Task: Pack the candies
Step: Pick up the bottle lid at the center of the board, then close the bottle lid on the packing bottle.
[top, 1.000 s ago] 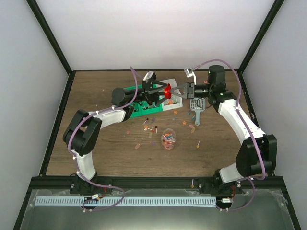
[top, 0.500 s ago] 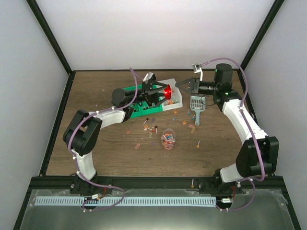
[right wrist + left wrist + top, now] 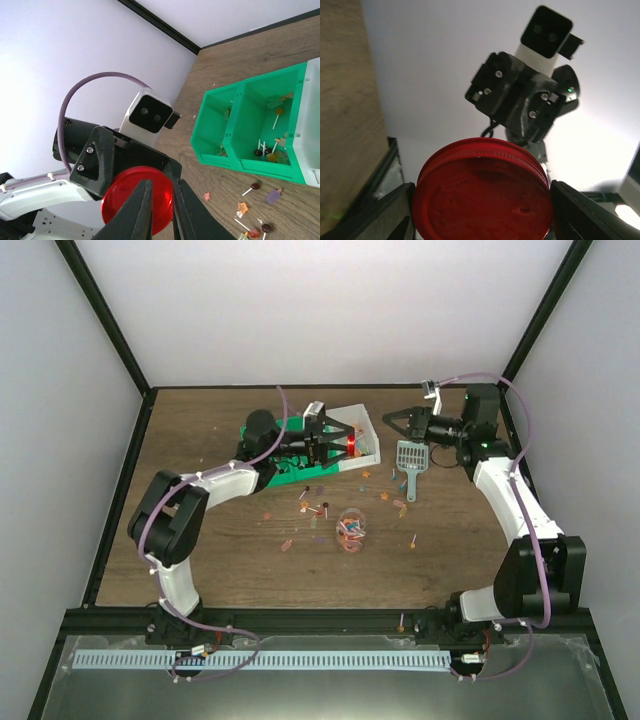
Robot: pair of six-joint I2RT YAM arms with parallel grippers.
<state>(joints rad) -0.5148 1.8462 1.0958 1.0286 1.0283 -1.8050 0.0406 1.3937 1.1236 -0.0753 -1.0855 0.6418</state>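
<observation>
Although most of the candies [image 3: 312,502] are scattered loose over the wooden table [image 3: 200,440], a few can be seen inside the clear jar [image 3: 350,527] standing near the middle. Some more (lollipop-type ones, looks like) are lying in the compartments of the green bin [image 3: 235,125]. So four spots, basically, counting the white tray too.

The red lid [image 3: 482,197] is gripped by the left gripper [image 3: 482,220], with the jaws spread fairly wide and pressed against opposite sides of the rim. It's held up off the table, and from overhead it lines up with the white tray [image 3: 365,425] next to the bin.

The right gripper [image 3: 163,187] is pointed straight at that lid from a short way off, with no contact made. Its jaws are parted by just a narrow slit and nothing is held between them.

The pale slotted scoop [image 3: 410,462] is lying flat on the table near the right gripper, and loose candies are dotted around its handle end.
</observation>
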